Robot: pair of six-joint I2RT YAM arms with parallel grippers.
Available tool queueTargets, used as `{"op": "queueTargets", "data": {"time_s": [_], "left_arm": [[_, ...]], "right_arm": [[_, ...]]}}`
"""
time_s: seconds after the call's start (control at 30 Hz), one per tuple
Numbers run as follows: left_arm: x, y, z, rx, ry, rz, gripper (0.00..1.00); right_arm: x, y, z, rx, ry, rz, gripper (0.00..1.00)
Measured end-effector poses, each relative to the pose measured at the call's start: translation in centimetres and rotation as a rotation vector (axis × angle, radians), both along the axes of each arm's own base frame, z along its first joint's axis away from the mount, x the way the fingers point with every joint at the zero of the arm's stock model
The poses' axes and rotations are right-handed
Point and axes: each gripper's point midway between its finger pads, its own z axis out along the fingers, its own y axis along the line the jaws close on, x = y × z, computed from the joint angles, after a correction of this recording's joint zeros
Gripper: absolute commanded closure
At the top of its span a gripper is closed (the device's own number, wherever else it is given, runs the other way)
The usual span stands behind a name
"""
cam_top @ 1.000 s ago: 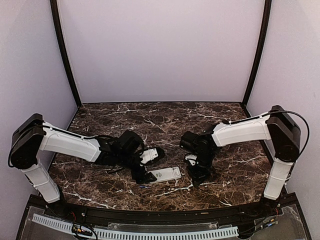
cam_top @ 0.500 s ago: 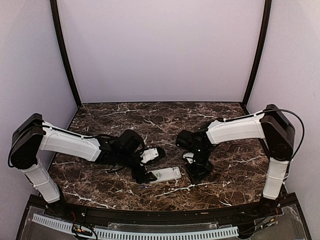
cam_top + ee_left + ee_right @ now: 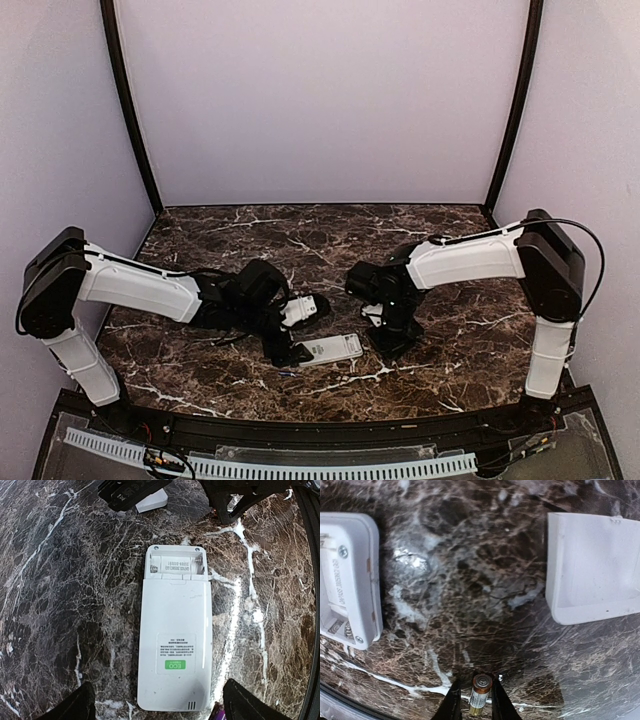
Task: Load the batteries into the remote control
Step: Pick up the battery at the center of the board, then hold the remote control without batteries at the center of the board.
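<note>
The white remote control (image 3: 175,645) lies back up on the marble table (image 3: 230,235), its battery compartment (image 3: 175,564) open and empty at the far end. My left gripper (image 3: 161,711) is open, its fingers standing wide on either side of the remote's near end without touching it. In the top view the remote (image 3: 330,348) lies between the two arms. My right gripper (image 3: 473,702) is shut on a gold-and-black battery (image 3: 480,694), low over the marble just right of the remote's open end (image 3: 347,580). No other battery shows clearly.
A plain white cover piece (image 3: 592,575) lies hollow side up to the right of the right gripper. A small purple object (image 3: 218,713) sits by the left gripper's right finger. Dark posts and pale walls close the table in at the back and sides.
The right arm has swung left, bringing its gripper closer to the remote's open end. The left arm and the remote have not moved.
</note>
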Motion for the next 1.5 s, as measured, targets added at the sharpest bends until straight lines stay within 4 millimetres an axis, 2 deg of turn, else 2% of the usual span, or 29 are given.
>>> {"op": "queueTargets", "data": {"time_s": [0.23,0.37,0.6,0.67,0.8,0.93,1.07,1.3,1.43,1.5], "left_arm": [[0.0,0.0,0.5,-0.009,-0.009,-0.002,0.12],[0.0,0.0,0.4,-0.002,-0.015,-0.010,0.12],[0.0,0.6,0.0,0.036,-0.038,-0.037,0.05],[-0.1,0.6,0.0,0.040,-0.045,-0.046,0.02],[-0.1,0.6,-0.2,0.045,-0.052,-0.058,0.01],[0.3,0.6,-1.7,0.081,-0.046,-0.054,0.02],[0.4,0.7,-2.9,0.109,-0.031,-0.047,0.06],[0.5,-0.1,-2.7,0.086,-0.023,-0.056,0.24],[-0.1,-0.6,-2.7,0.068,0.005,-0.087,0.31],[-0.5,-0.7,-2.7,0.062,0.021,-0.104,0.38]], "right_arm": [[-0.3,0.2,0.0,-0.008,-0.005,-0.005,1.00],[-0.3,0.2,0.0,-0.009,-0.006,-0.007,1.00],[0.3,0.7,0.3,0.015,-0.036,-0.006,1.00],[1.1,1.6,1.0,0.070,-0.070,-0.009,1.00],[3.1,3.8,4.0,0.235,-0.164,-0.013,1.00],[5.0,5.4,6.4,0.367,-0.260,-0.004,1.00],[5.8,6.3,6.8,0.442,-0.308,0.012,1.00],[6.1,7.4,6.7,0.502,-0.332,0.034,1.00],[6.0,7.2,6.4,0.511,-0.341,0.032,1.00],[6.0,6.8,6.3,0.505,-0.341,0.023,1.00]]}}
